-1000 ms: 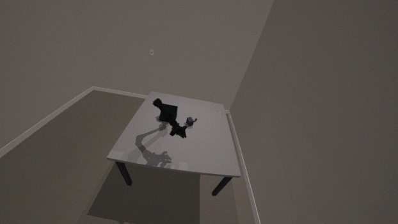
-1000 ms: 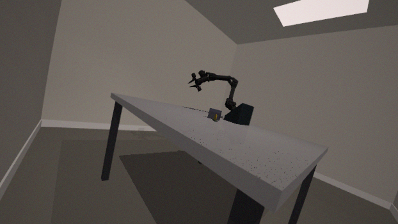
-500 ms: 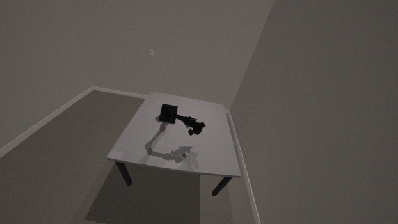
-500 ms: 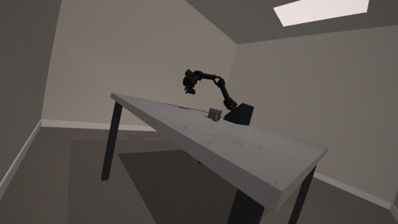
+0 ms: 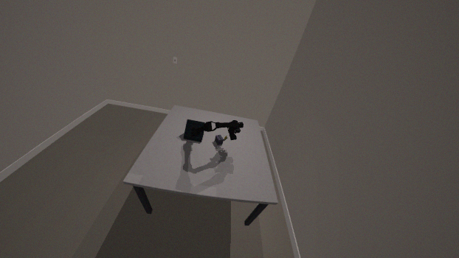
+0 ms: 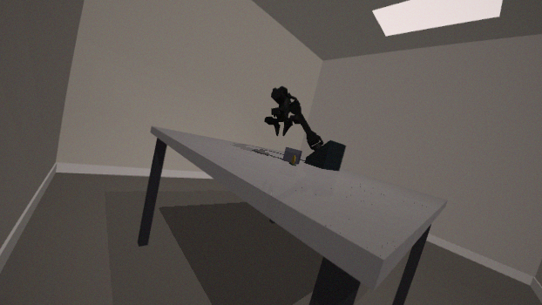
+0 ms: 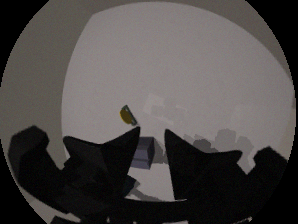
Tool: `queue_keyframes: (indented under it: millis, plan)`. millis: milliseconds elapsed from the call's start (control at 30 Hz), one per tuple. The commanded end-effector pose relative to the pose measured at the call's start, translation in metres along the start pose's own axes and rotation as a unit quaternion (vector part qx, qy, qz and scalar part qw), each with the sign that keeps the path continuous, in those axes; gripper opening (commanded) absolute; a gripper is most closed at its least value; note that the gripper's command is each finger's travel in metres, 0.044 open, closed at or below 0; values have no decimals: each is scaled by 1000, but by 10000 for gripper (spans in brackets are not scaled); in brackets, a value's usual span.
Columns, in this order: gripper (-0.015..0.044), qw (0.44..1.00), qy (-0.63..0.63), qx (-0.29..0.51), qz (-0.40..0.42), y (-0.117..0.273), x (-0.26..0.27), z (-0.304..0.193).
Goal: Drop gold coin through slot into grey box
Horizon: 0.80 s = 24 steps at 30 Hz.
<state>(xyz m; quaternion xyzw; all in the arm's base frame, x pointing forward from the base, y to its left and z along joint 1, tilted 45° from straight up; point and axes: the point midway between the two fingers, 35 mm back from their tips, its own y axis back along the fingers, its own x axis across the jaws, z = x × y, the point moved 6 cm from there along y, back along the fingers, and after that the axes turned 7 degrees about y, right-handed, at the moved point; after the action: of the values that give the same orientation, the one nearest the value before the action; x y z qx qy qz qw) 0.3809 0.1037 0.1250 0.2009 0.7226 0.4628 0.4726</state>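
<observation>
On the table (image 6: 331,196) stand one gold coin (image 6: 294,159), one grey box (image 6: 292,153) and one arm whose gripper (image 6: 281,129) hangs above them, half-parted and grasping nothing. The coin stands upright just beside the box, well below the fingertips. The wrist view shows the coin's dark holder (image 7: 129,117); only the exterior view shows the gap between gripper and table

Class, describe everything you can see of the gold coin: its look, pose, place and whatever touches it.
The thin gold coin is a small, shiny yellow disc. It stands on its edge in a dark holder on the grey table top, close beside the small grey box. In the exterior view it shows as a narrow yellow sliver. The black end effector hangs above it, fingers apart, holding nothing; only the holder touches the coin.
</observation>
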Motion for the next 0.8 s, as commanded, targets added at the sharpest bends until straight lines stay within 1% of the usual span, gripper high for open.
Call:
queue_keyframes:
  millis: [0, 67, 133, 400, 533, 667, 767]
  plan:
    - [161, 979, 192, 68, -31, -18, 63, 9]
    - [161, 948, 297, 104, -49, -28, 97, 10]
    - [161, 934, 333, 118, -56, -31, 109, 9]
    - [161, 934, 333, 118, -56, -34, 111, 10]
    - [161, 934, 333, 118, -57, -64, 106, 5]
    - [161, 934, 333, 118, -57, -67, 105, 4]
    - [161, 934, 333, 118, -57, -79, 103, 2]
